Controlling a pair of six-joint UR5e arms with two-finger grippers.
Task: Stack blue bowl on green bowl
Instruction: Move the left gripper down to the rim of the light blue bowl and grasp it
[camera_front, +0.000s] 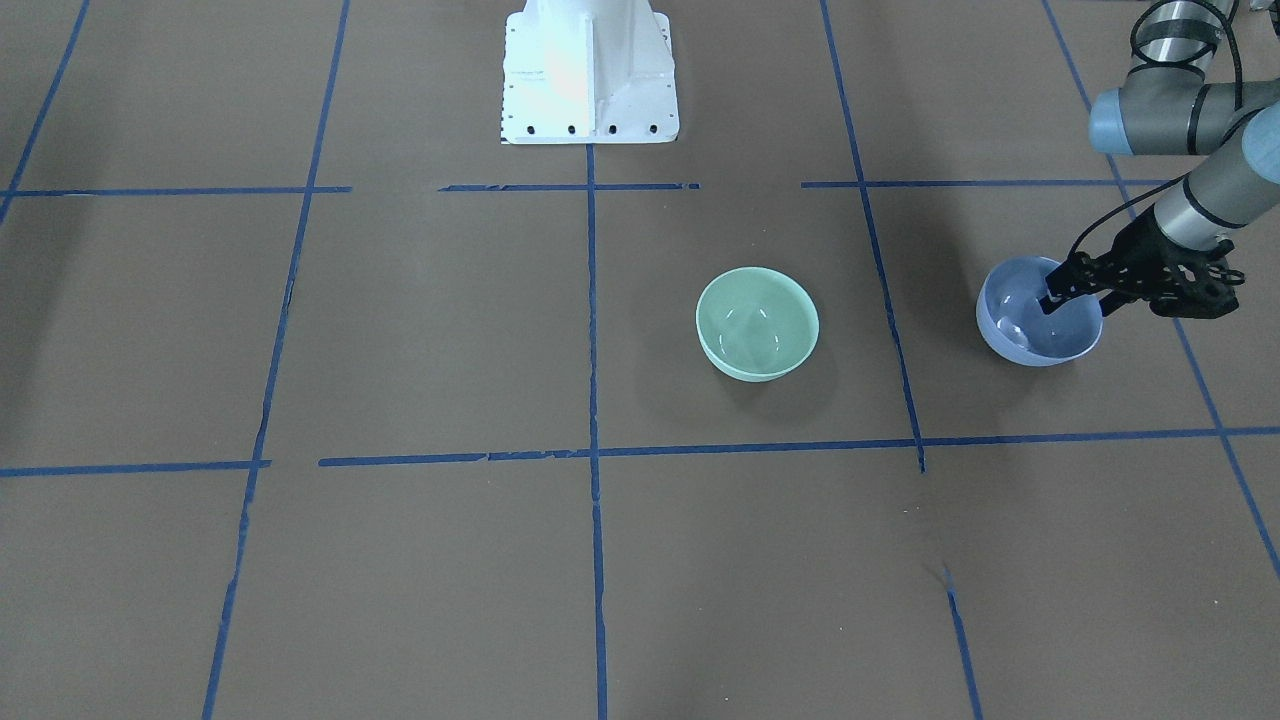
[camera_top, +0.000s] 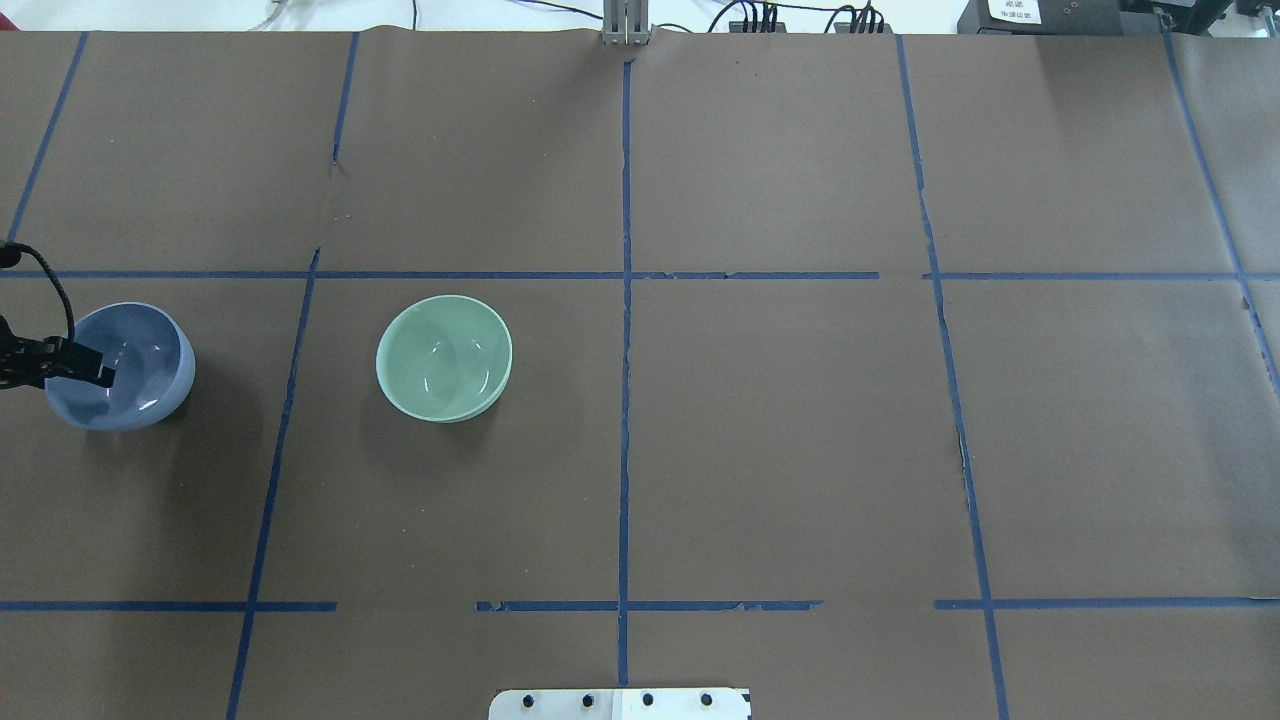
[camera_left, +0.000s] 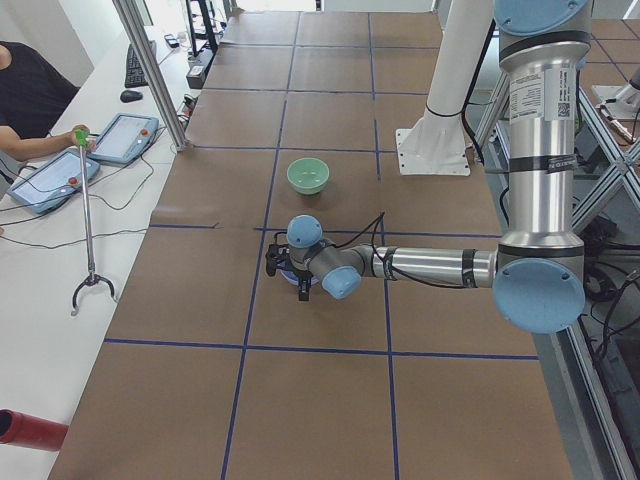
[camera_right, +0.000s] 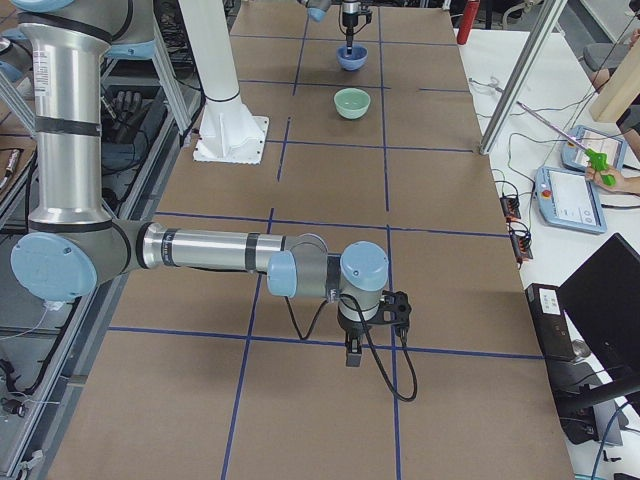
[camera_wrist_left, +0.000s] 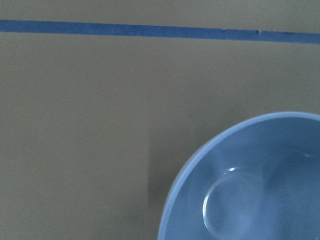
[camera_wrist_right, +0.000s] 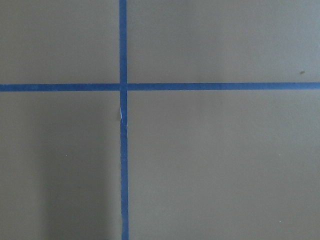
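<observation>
Nearest my wrist camera, the blue bowl (camera_wrist_left: 250, 185) is waiting well apart from the green bowl (camera_front: 757, 322), the left gripper (camera_front: 1072, 298) straddling its rim, clamped or not I cannot tell, so I'm judging lifting and stacking undone.

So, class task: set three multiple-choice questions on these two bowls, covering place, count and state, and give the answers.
1. Where is the blue bowl? A) to the robot's left of the green bowl B) inside it C) to the robot's right of it.
2. How many bowls are on the table? A) one B) two C) four.
3. The green bowl is: A) upside down B) upright and empty C) tipped on its side.
Answers: 1 A, the overhead view shows it left of the green one; 2 B, one blue and one green; 3 B, its bare inside faces up.
</observation>
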